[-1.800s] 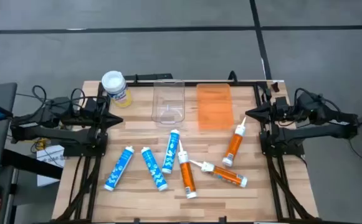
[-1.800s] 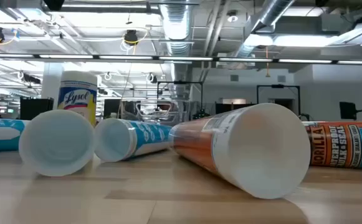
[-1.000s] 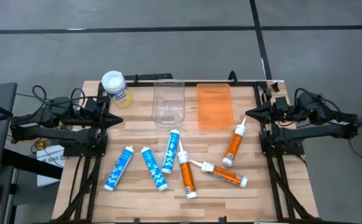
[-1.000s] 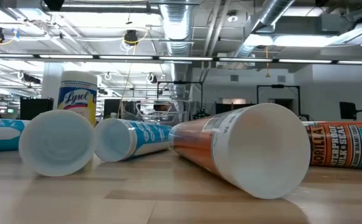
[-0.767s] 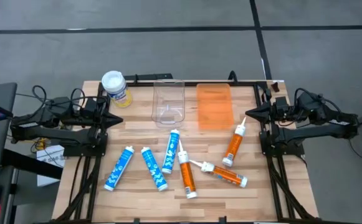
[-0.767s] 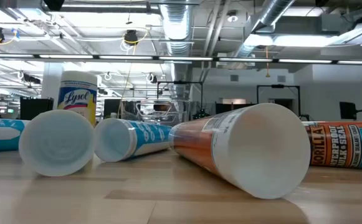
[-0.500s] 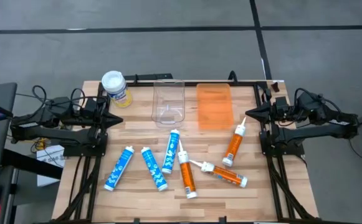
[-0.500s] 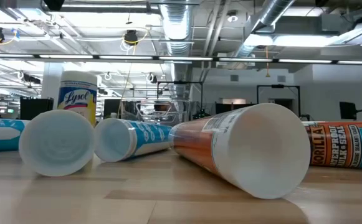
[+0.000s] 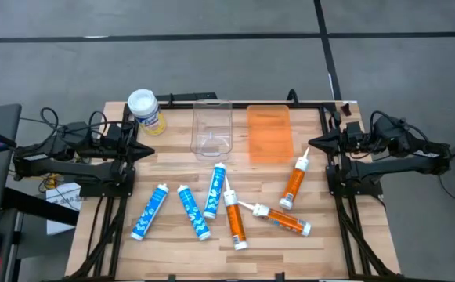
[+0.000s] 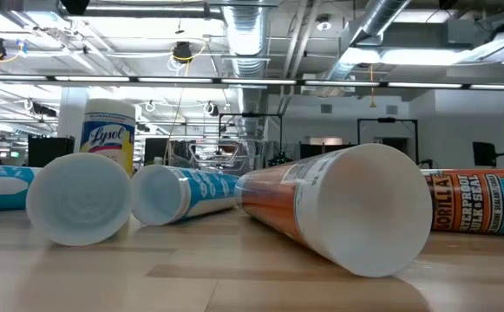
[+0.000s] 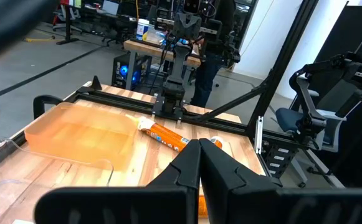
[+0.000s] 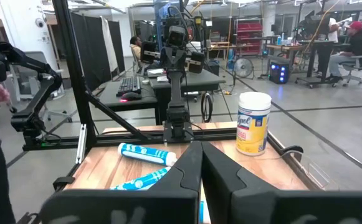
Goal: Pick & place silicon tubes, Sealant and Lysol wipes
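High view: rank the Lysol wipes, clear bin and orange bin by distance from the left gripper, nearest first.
From the left gripper, parked at the table's left edge:
1. Lysol wipes, back-left corner.
2. Clear bin, back centre.
3. Orange bin, right of the clear bin.

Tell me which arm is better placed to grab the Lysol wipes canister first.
Probably the left. The Lysol wipes stand upright at the table's far left corner, just beyond the left gripper, which is parked at that edge with fingers shut. The right gripper is parked at the opposite edge, across both bins.
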`<act>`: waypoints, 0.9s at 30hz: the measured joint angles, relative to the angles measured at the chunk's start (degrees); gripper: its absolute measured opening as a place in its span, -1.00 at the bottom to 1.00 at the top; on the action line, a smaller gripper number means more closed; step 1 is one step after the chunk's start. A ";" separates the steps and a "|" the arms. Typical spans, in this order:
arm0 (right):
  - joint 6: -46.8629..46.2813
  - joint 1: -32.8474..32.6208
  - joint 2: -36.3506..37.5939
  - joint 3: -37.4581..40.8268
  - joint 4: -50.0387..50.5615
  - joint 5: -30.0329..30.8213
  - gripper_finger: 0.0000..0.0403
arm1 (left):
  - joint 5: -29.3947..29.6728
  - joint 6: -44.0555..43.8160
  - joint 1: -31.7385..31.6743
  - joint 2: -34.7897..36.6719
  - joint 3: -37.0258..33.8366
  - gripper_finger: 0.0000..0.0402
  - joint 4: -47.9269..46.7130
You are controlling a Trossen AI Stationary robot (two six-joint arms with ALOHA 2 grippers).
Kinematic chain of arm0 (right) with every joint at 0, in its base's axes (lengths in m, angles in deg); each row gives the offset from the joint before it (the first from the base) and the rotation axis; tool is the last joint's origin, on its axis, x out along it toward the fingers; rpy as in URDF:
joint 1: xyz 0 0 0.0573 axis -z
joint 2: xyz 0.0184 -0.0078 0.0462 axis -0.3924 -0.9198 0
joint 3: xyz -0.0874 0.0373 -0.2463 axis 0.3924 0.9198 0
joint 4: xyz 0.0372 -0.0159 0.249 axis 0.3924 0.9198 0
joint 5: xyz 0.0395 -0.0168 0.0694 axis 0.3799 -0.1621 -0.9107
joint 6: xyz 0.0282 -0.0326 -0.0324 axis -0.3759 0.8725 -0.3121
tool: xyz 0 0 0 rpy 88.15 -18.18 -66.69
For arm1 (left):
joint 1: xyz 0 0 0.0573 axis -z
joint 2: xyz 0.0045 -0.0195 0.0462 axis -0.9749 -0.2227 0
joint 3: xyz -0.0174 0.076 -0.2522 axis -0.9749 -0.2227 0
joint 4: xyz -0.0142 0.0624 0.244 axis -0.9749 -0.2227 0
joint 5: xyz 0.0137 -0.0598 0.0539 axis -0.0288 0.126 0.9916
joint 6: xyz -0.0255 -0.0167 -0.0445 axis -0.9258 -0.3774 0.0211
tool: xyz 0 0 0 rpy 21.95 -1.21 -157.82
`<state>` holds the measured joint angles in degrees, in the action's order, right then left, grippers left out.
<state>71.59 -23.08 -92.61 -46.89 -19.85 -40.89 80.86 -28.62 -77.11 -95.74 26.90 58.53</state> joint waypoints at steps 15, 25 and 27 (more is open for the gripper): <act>0.00 0.00 -0.01 0.00 -0.02 0.00 -1.00 | 0.00 0.00 0.01 0.00 0.00 -1.00 0.00; 0.00 0.01 -0.02 0.00 -0.02 0.02 -1.00 | 0.00 -3.34 0.01 -0.01 0.00 -1.00 -0.66; 0.00 0.01 -0.02 0.00 -0.02 0.02 -1.00 | 0.00 -3.32 0.01 0.02 0.00 -1.00 -0.66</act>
<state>71.59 -23.07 -92.64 -46.89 -19.87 -40.87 80.86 -31.94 -77.10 -95.71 26.90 57.88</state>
